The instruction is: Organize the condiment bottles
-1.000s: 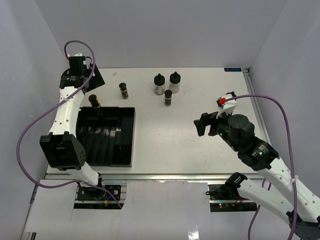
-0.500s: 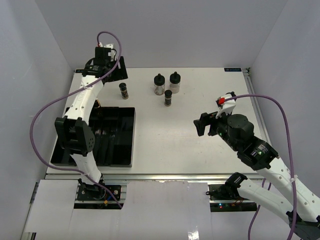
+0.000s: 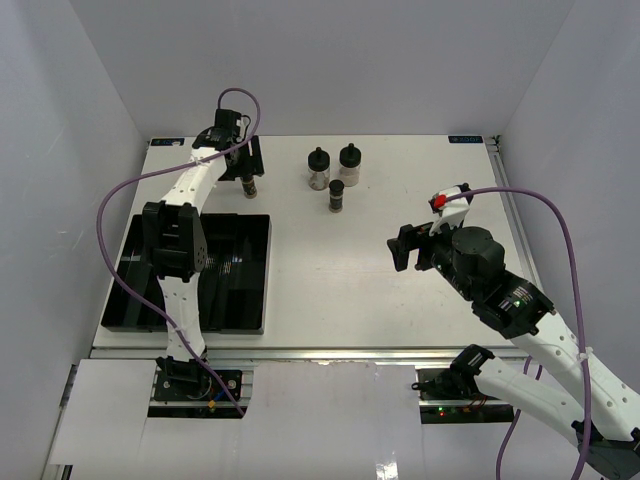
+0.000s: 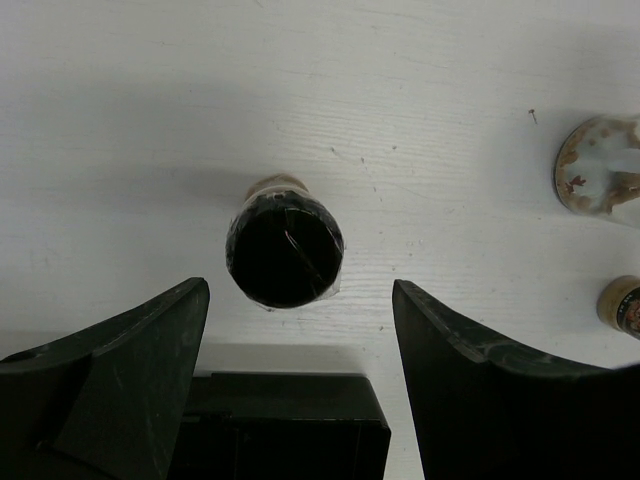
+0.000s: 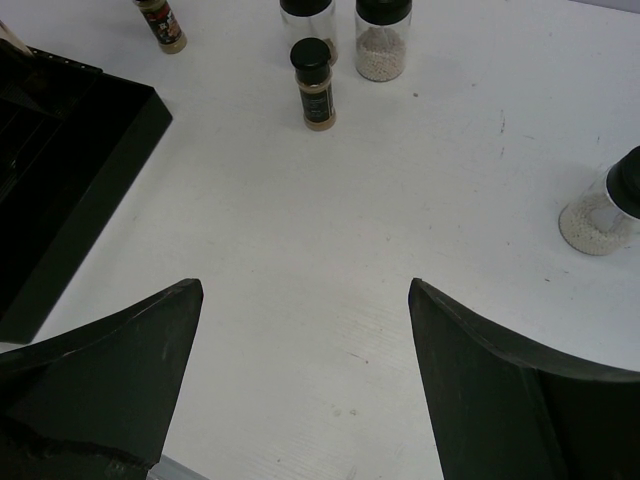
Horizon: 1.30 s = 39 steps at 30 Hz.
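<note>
A slim dark condiment bottle (image 3: 248,185) stands at the back left of the table. My left gripper (image 3: 243,165) hangs right over it, open. In the left wrist view its black cap (image 4: 285,250) sits just ahead of the gap between the fingers (image 4: 140,350), touching neither. Two squat bottles (image 3: 319,170) (image 3: 350,160) and another slim one (image 3: 337,195) stand at the back centre. My right gripper (image 3: 407,250) hovers open and empty over bare table at mid right. The right wrist view shows one more squat bottle (image 5: 610,205) to its right.
The black slotted tray (image 3: 255,300) lies at the near left, and a black edge (image 4: 290,420) that is probably its far corner shows below the left fingers. The left arm's purple cable loops over the tray. White walls close in the table on three sides.
The left arm has swung right from the tray's far left corner to above the slim bottle, and its jaws have narrowed a little. The right arm has not moved.
</note>
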{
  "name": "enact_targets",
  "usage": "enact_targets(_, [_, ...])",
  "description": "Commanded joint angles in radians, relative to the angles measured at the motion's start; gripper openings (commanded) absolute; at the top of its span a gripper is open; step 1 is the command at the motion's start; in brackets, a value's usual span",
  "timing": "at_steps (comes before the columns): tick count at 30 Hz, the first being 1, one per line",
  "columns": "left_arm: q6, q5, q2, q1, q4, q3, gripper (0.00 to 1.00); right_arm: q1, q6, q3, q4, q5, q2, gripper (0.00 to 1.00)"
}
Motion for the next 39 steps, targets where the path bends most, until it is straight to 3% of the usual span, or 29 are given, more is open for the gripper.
enact_targets(1, [0.015, -0.022, 0.002, -0.001, 0.042, 0.049, 0.84, 0.001, -0.016, -0.006, 0.058, 0.022, -0.004, 0.90])
enact_targets(11, [0.017, -0.039, 0.045, -0.001, 0.052, 0.065, 0.79, 0.001, -0.027, -0.008, 0.064, 0.041, -0.002, 0.90])
enact_targets(16, [0.017, -0.040, 0.033, -0.004, 0.066, 0.042, 0.67, 0.001, -0.032, -0.008, 0.064, 0.044, -0.002, 0.90])
enact_targets(26, [0.016, -0.083, 0.025, -0.006, 0.051, 0.057, 0.01, 0.001, -0.039, -0.012, 0.067, 0.054, -0.013, 0.90])
enact_targets(31, [-0.005, -0.142, -0.015, -0.008, 0.006, 0.153, 0.00, 0.001, -0.041, -0.012, 0.065, 0.058, -0.013, 0.90])
enact_targets(39, [-0.077, -0.389, -0.123, 0.032, -0.131, 0.305, 0.00, 0.003, -0.040, -0.006, 0.062, 0.047, -0.015, 0.90])
